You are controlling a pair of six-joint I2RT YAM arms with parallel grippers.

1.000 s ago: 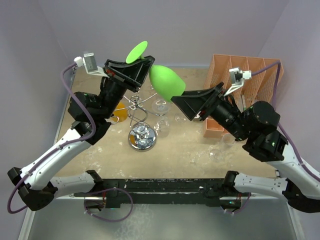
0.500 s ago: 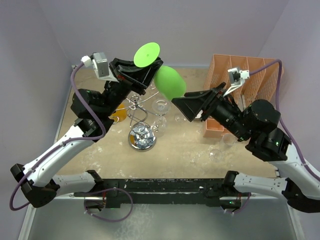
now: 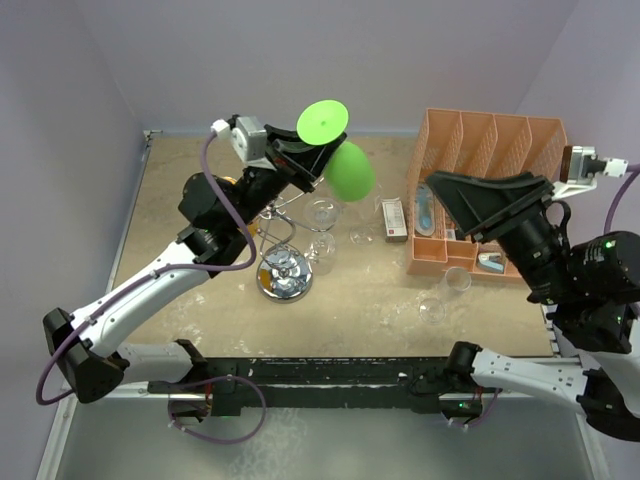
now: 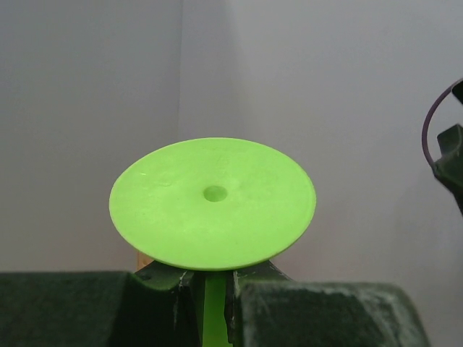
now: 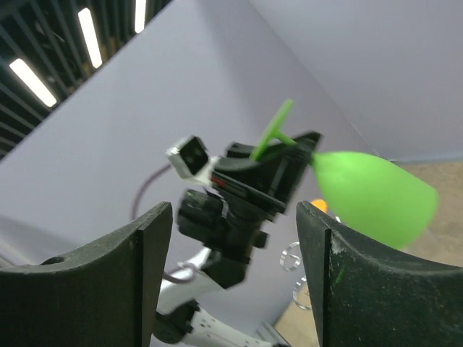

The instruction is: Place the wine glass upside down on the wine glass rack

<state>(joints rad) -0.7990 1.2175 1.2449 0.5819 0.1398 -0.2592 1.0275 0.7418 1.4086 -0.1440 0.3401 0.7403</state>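
Clamping the wine glass (image 3: pixel 350 170) by its stem, foot up, the left claw (image 3: pixel 318 155) holds it at 1 o'clock of the wine glass rack (image 3: pixel 285 272); the right claw (image 3: pixel 462 205) gapes empty at 3 o'clock.

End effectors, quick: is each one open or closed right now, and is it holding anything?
Left end effector: closed, gripping the green wine glass by its stem.
Right end effector: open, holding nothing.
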